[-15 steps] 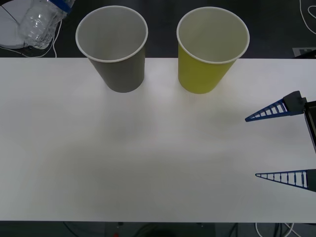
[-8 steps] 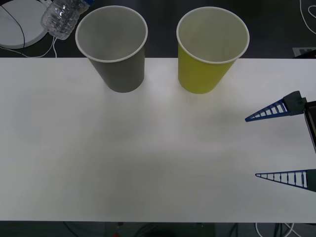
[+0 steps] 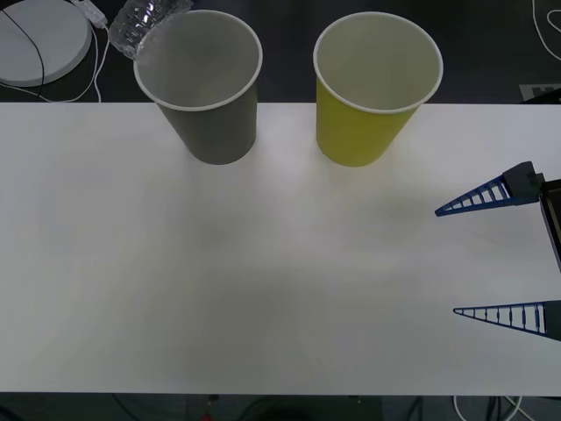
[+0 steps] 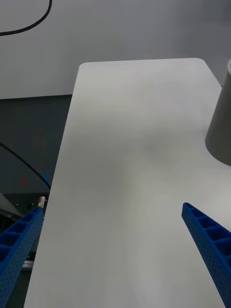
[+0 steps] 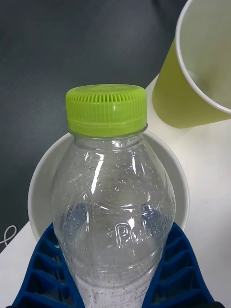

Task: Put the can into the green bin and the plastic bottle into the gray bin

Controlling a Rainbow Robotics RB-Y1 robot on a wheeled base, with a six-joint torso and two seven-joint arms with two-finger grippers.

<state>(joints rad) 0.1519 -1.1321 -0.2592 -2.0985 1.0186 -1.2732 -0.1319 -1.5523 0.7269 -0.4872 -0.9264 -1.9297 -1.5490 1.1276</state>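
The plastic bottle [image 5: 113, 192], clear with a lime-green cap, is held in my left gripper [image 5: 113, 236], whose blue fingers [image 5: 43, 269] are shut on its sides. In the front view the plastic bottle [image 3: 145, 22] hangs over the far-left rim of the gray bin [image 3: 206, 123]. From the left wrist the gray bin's opening [image 5: 41, 192] lies right behind the bottle, with the green bin [image 5: 183, 96] beside it. The green bin [image 3: 359, 132] stands upright to the right of the gray one. My right gripper [image 3: 447, 261] waits open at the table's right side. The can is out of view.
A white round disc [image 3: 39, 39] with a cable lies on the dark floor beyond the table's far-left edge. The white table [image 3: 263, 281] stretches bare in front of both bins. In the right wrist view the gray bin's wall [image 4: 222, 125] shows at the right edge, above the right finger.
The bottle has travelled to the right from the far left, and now overlaps the gray bin's rim. The right arm has not moved.
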